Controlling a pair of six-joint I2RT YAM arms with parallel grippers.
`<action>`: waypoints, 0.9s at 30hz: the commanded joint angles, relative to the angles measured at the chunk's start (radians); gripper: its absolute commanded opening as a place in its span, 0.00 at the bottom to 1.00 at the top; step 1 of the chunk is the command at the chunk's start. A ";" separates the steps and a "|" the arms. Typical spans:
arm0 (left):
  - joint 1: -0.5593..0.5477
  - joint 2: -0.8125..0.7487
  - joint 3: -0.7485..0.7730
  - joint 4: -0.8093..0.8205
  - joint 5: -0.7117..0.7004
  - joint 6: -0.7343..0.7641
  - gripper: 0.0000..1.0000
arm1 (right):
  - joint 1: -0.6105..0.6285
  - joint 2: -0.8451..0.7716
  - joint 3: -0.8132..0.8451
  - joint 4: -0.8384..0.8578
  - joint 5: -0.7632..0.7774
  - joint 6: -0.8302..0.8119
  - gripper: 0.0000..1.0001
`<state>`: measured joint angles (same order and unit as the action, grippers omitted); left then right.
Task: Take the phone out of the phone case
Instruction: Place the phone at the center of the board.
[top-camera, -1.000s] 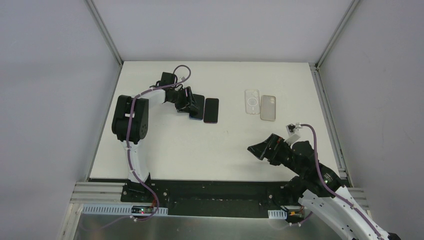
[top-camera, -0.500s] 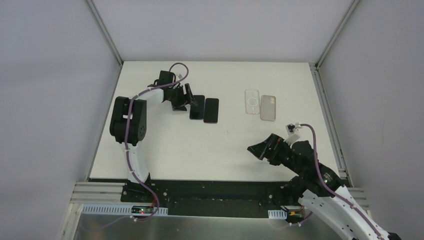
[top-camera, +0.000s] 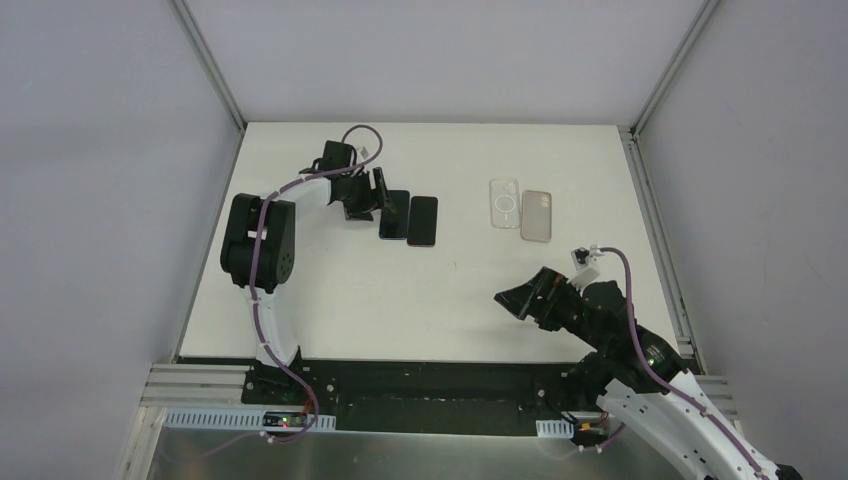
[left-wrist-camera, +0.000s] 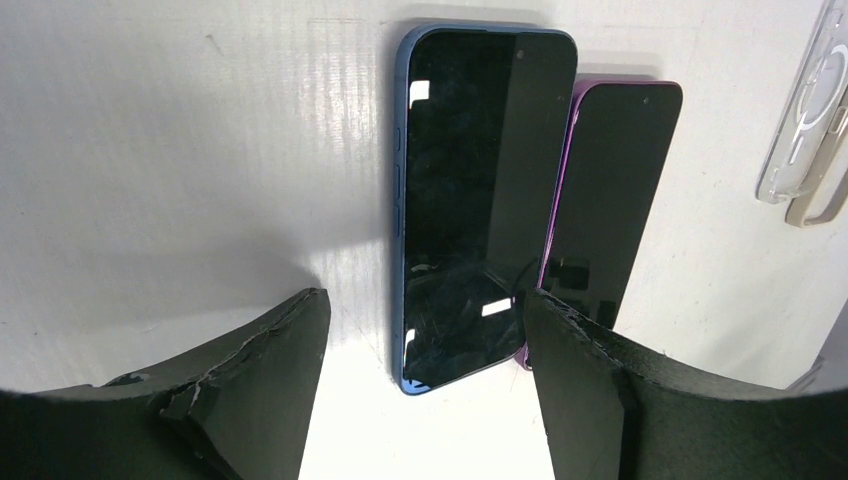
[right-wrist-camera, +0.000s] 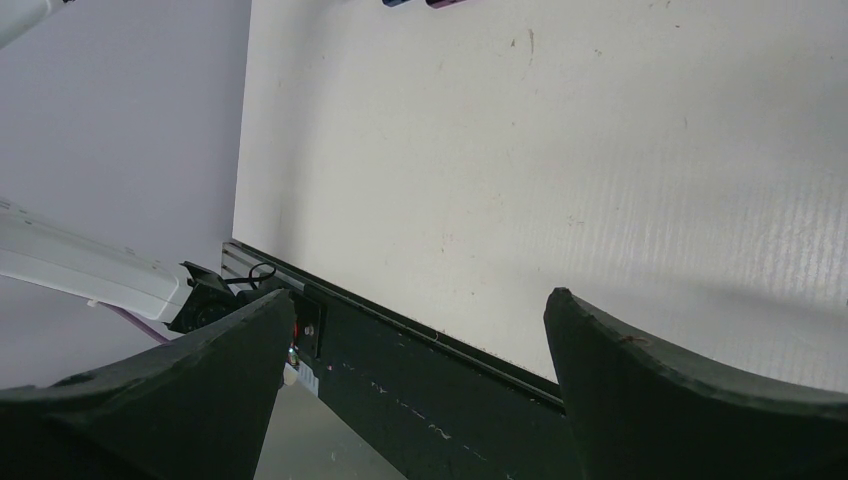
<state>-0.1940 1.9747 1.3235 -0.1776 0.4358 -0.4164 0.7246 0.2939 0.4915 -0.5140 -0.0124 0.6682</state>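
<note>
A blue phone (top-camera: 394, 215) (left-wrist-camera: 480, 200) lies flat, screen up, at the back left of the table. A purple phone (top-camera: 423, 220) (left-wrist-camera: 620, 190) lies against its right side. My left gripper (top-camera: 372, 203) (left-wrist-camera: 425, 330) stands open at the blue phone's left edge, holding nothing. To the right lie a clear phone case (top-camera: 504, 203) (left-wrist-camera: 810, 110) with a ring on it and a beige case (top-camera: 537, 215) (left-wrist-camera: 825, 205), both looking empty. My right gripper (top-camera: 515, 300) (right-wrist-camera: 415, 310) hangs open over the front right of the table, also holding nothing.
The white table (top-camera: 330, 290) has grey walls on three sides. Along its near edge runs the black base rail (top-camera: 420, 385) (right-wrist-camera: 450, 370). The left arm's purple cable (top-camera: 262, 290) loops beside its upright link.
My left gripper has opened wider and drawn back off the blue phone, which now lies uncovered on the table. The right arm has not moved.
</note>
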 joint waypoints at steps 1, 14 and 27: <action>-0.031 0.009 0.045 -0.017 -0.005 0.019 0.72 | 0.003 0.011 0.022 0.007 0.006 -0.005 0.99; -0.061 0.003 0.039 -0.011 0.021 0.027 0.71 | 0.003 0.013 0.007 0.014 0.006 0.001 0.99; -0.064 -0.082 0.000 -0.007 -0.054 0.033 0.72 | 0.003 -0.005 0.000 0.001 0.036 -0.003 0.99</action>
<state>-0.2493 1.9873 1.3422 -0.1806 0.4335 -0.4068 0.7246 0.2958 0.4915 -0.5140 -0.0124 0.6689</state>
